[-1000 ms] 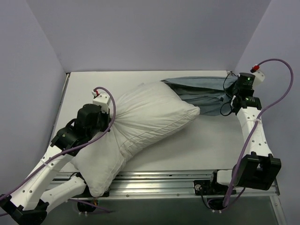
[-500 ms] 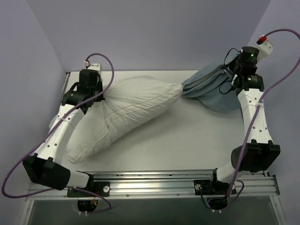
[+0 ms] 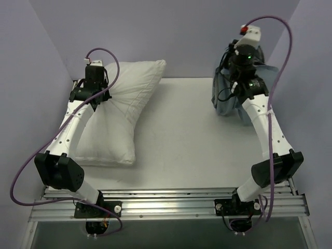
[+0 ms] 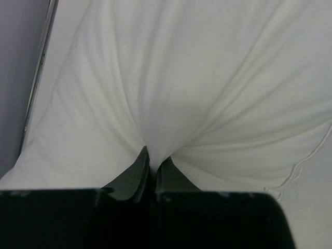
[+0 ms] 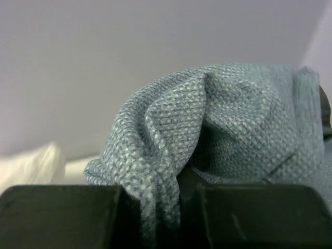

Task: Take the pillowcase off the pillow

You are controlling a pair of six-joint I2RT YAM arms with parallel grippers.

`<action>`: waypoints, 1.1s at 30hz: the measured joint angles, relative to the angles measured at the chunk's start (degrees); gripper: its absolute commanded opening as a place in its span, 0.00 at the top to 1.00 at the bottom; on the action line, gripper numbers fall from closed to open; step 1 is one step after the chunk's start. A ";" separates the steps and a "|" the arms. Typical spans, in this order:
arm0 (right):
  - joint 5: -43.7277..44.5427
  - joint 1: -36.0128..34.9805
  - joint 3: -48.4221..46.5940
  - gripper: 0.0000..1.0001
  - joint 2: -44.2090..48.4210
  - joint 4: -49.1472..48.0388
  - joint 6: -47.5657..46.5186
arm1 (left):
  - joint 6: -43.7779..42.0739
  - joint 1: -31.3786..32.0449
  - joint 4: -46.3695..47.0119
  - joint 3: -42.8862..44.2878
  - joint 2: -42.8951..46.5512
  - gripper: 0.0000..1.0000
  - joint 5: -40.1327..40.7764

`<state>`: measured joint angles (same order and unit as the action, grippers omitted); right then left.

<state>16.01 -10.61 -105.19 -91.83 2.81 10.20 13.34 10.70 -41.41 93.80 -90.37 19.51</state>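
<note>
Holding pillow [image 3: 127, 91] pinched in closed left claw [image 4: 152, 166] at desk [image 3: 187, 145] left, pillowcase [image 3: 222, 101] bunched in closed right claw [image 5: 180, 189] raised far right, evidently separated; next, lower and release.

- The left arm [image 3: 72, 123] and right arm [image 3: 265, 129] are built of white links dotted with small holes, joined by black housings.
- A purple cable [image 3: 286, 39] is looped along each.
- A green light [image 3: 248, 52] is lit at the right wrist.
- The left gripper [image 4: 152, 168] and right gripper [image 5: 179, 194] are fitted with black fingers.
</note>
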 measured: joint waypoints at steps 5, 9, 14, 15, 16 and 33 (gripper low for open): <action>-1.92 -13.57 21.57 0.83 6.12 -0.15 0.35 | 2.95 0.28 4.63 -5.70 1.62 0.91 -1.60; -5.07 -25.07 37.86 0.63 7.76 2.67 3.93 | 4.66 0.85 7.91 -12.76 5.79 0.41 -4.63; -9.18 -41.94 45.20 0.29 6.73 8.83 7.96 | 5.95 0.94 7.96 -21.09 18.12 0.10 -7.48; -10.14 -44.37 45.33 0.18 6.91 9.53 8.50 | 5.79 0.92 7.28 -21.31 20.81 0.06 -7.58; -11.10 -45.97 45.33 0.13 7.28 9.86 9.14 | 5.62 0.90 6.84 -21.35 23.34 0.03 -7.56; 2.56 -8.85 22.91 0.00 20.52 16.81 8.41 | 1.51 0.44 -5.44 -9.68 40.85 0.06 -2.78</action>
<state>18.57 -19.46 -82.28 -71.31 19.62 18.61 14.85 11.14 -46.85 84.12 -49.52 16.73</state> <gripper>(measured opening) 0.996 0.942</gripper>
